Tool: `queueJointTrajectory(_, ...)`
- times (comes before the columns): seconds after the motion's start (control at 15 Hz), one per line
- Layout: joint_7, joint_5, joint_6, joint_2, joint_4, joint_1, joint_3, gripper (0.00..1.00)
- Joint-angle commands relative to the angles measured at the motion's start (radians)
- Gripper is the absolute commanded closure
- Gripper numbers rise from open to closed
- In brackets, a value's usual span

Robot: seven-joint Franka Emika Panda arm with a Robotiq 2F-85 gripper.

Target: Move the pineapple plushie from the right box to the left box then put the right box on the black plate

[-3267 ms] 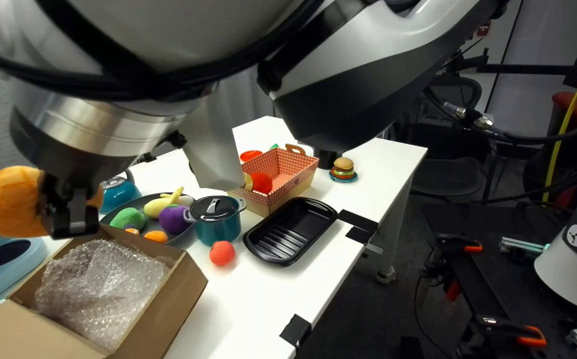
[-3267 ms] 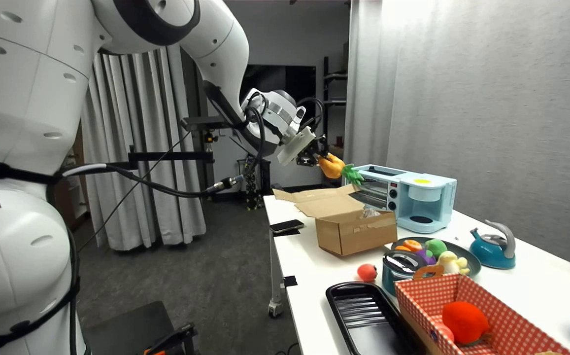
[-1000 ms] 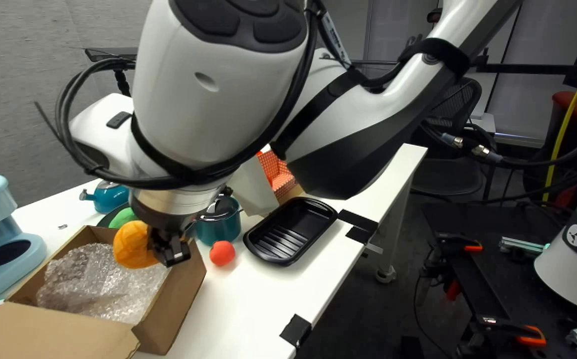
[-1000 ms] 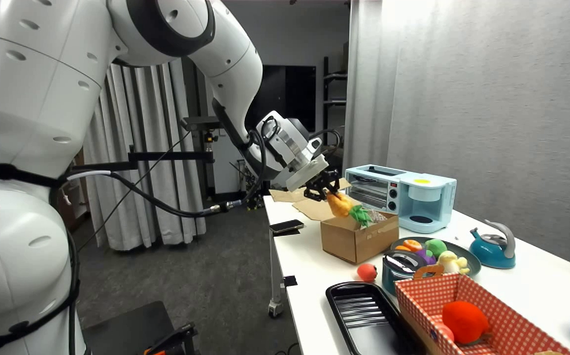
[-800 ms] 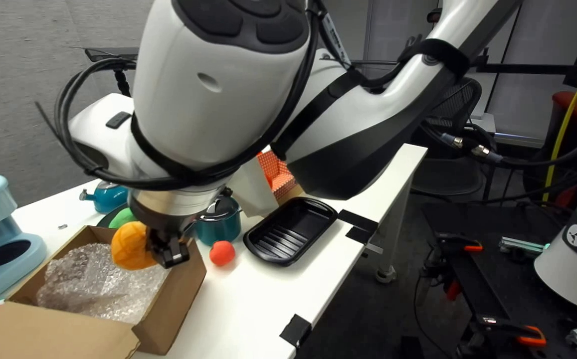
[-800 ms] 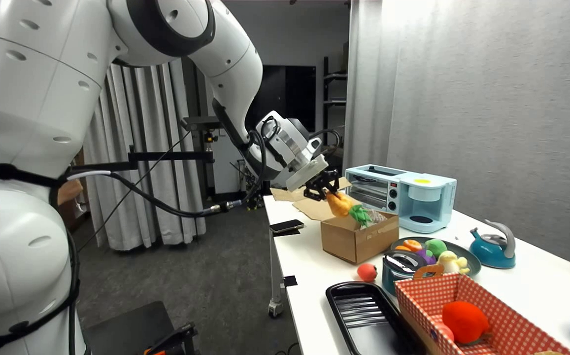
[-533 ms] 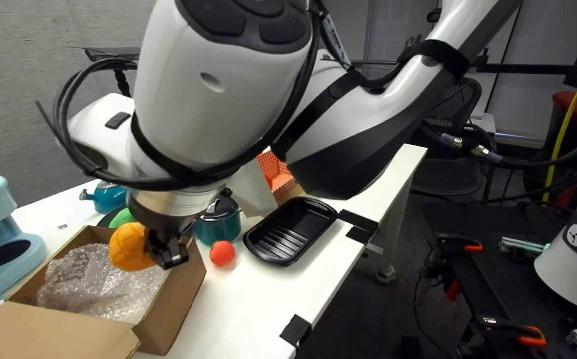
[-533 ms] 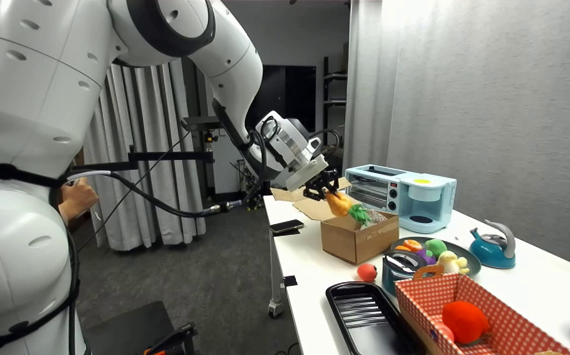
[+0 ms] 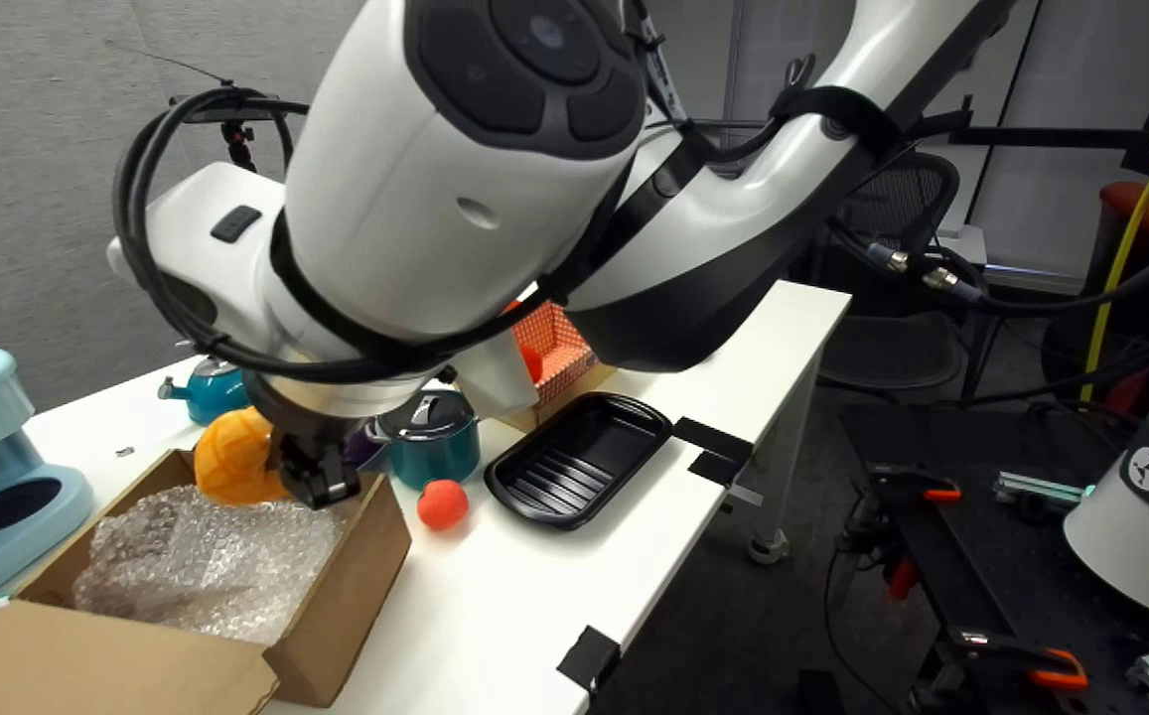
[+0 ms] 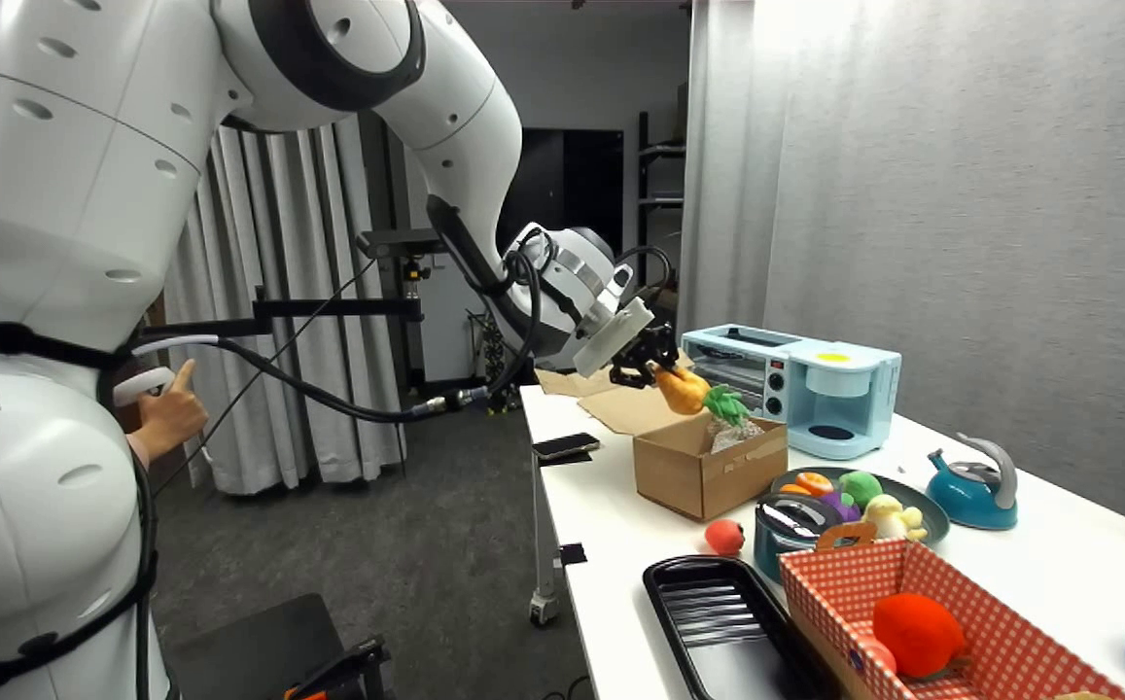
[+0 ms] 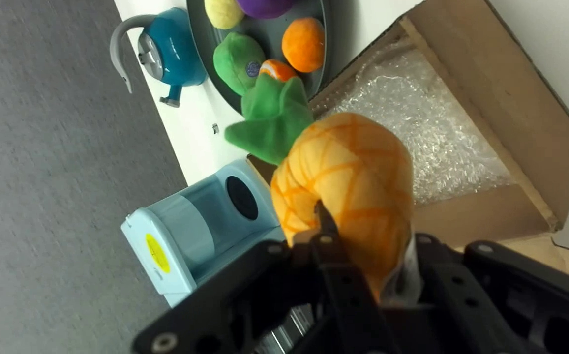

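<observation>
We are looking at the pineapple plushie point(image 11: 363, 172), and it is showing a fat yellow-orange body with darker orange lines crossing all over it. Its green leaves point(image 11: 274, 115) are sticking out in floppy points from one end. In the wrist view we are seeing its soft side puffing up around a black finger point(image 11: 328, 226). The pincer point(image 10: 661, 371) is squeezing the plushie and holding it up in the air, just above the left box point(image 10: 669, 476). The plushie is leaning, with its leafy end hanging lower. The left box is standing on the white worktop point(image 9: 495, 606), with brown flaps lying open and crinkly clear wrap point(image 9: 207, 566) filling its inside. A round red toy point(image 9: 442, 504) is sitting near it, and a blue-green pot point(image 9: 433, 455) is standing close by. Farther along, the black plate point(image 9: 584, 462) is lying beside the right box point(image 10: 1019, 632), which is showing red checks inside and holding another red toy point(image 10: 917, 637). A round gray dish point(image 11: 267, 34) is carrying more soft toys, and a blue-green kettle point(image 11: 178, 49) is standing near it. We are also seeing a pale blue machine point(image 10: 844, 389) near the left box.
</observation>
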Motion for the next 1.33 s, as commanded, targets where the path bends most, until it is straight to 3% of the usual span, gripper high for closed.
queueJointTrajectory(0.0, 0.031, -0.034, -0.021, 0.003, 0.010, 0.014, -0.010, 0.45)
queueJointTrajectory(0.4, 0.005, -0.020, -0.035, 0.002, 0.005, 0.011, -0.005, 0.01)
queueJointTrajectory(0.93, 0.012, 0.003, -0.082, -0.001, -0.001, 0.014, 0.001, 0.00)
queueJointTrajectory(1.27, 0.019, 0.044, -0.250, -0.010, -0.006, -0.002, 0.059, 0.00)
